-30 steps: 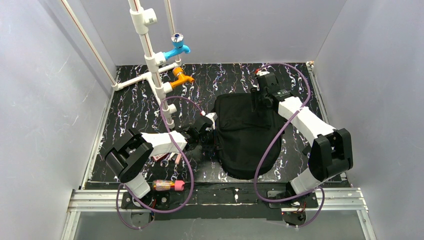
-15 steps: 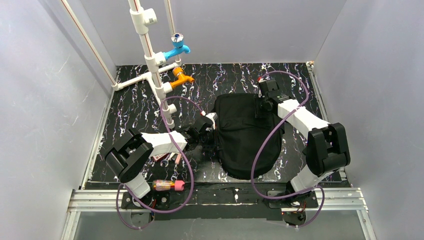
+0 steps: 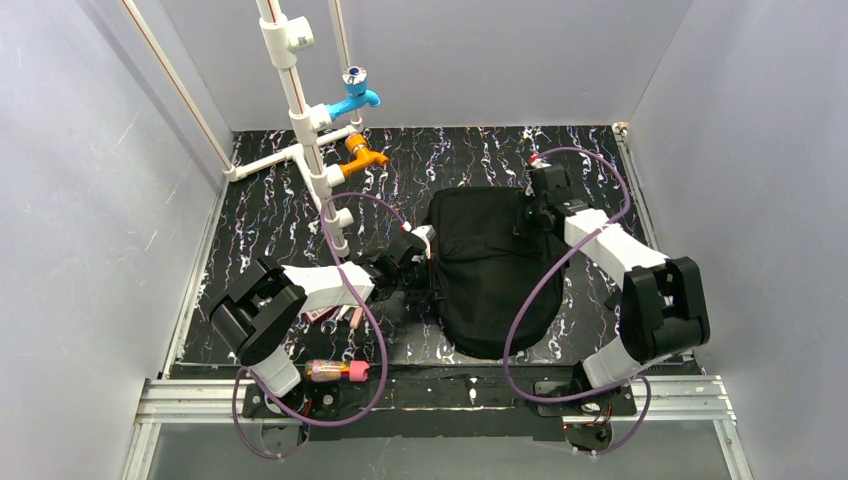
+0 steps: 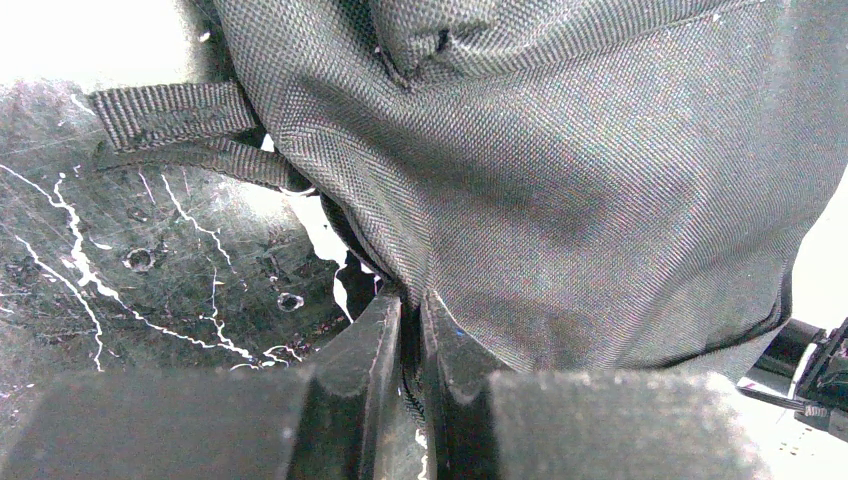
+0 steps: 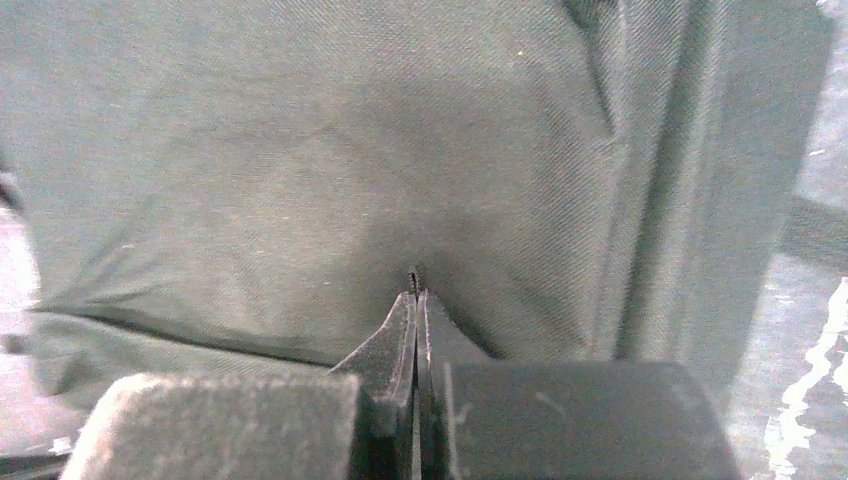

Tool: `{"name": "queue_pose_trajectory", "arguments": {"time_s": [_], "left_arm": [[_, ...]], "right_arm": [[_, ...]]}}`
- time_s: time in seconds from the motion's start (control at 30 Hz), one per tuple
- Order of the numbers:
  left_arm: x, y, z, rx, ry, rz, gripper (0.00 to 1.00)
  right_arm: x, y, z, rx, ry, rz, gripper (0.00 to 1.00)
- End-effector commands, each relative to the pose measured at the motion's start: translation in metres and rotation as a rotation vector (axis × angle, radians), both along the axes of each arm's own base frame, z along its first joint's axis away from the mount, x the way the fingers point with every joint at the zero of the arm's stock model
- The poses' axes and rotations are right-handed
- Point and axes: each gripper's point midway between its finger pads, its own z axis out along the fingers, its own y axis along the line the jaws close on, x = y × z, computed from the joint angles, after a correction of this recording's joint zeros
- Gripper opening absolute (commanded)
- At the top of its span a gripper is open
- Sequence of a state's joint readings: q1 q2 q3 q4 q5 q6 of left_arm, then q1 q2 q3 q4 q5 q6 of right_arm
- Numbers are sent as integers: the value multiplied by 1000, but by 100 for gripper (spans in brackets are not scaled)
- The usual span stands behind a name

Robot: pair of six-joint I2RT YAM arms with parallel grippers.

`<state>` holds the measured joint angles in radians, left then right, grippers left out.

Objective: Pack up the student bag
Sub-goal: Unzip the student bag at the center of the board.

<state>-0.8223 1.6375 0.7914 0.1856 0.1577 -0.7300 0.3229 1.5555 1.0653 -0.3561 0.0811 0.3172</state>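
Left end effector [image 4: 412,330] pinching student bag [image 3: 490,265] fabric at its 9 o'clock edge; right end effector [image 5: 415,300] pressed together on a fabric fold at the bag's 1 o'clock corner. Bag lies flat mid-bench [image 3: 270,210], right of center.

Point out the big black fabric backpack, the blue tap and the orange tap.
Big black fabric backpack [image 3: 490,265], top external view, middle of its fabric.
Blue tap [image 3: 355,98], top external view, its body.
Orange tap [image 3: 362,155], top external view, its body.

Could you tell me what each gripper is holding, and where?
Both pinch the student bag: left gripper on its left edge fabric, right gripper on a small fabric fold near its far right side.
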Motion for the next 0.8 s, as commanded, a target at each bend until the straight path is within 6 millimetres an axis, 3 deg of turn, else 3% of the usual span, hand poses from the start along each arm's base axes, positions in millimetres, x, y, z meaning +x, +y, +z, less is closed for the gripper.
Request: {"name": "queue_pose_trajectory", "arguments": {"time_s": [0.0,0.07,0.2,0.33,0.5,0.67,0.77], "left_arm": [[-2,-12,16,-52,-29,-29,4],[-2,-14,14,-50,-27,-34,3],[0,-19,17,-53,-37,-38,3],[2,-22,23,-58,-59,-47,2],[4,-23,26,-59,-75,-48,2],[6,-20,27,-49,-95,-47,1],[6,-19,27,-43,-107,-48,1]], "right_arm": [[5,36,60,468,-116,-14,1],[3,50,76,598,-118,-3,1],[4,73,82,779,-84,17,1],[4,93,76,804,-56,39,1],[-2,134,71,795,-23,99,1],[-18,181,49,732,52,184,1],[-24,196,32,708,109,218,1]]}}
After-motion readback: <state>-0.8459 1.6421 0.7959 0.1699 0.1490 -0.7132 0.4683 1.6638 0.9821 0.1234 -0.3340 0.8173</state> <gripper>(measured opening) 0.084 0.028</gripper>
